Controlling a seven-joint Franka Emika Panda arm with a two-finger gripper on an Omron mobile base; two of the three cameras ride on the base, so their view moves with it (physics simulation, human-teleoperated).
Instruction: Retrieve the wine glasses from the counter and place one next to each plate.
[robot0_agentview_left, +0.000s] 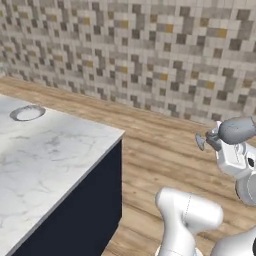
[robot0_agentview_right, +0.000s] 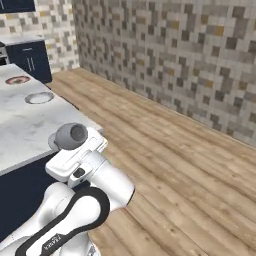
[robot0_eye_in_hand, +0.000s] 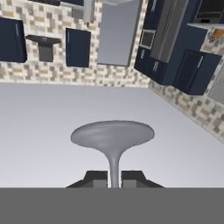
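Glass in the grip, carried toward the island plates.

Gripper (robot0_eye_in_hand: 113, 177) is clamped on the stem of a glass (robot0_eye_in_hand: 113, 136), the fingers (robot0_eye_in_hand: 95, 177) pressed either side of the thin shaft; in the hand view the round foot spreads out beyond them, and in the left base view the glass juts sideways off the hand over the wood floor, short of the island (robot0_agentview_left: 55, 150). Judging from this, the carry is the step in hand: keep it slow, as a thin stem could slip or twist. Farther along the island sits the white plate (robot0_agentview_right: 39, 98), and beyond it the red plate (robot0_agentview_right: 17, 79). Set the foot flat beside a plate, not on its rim, and right the glass before letting go.
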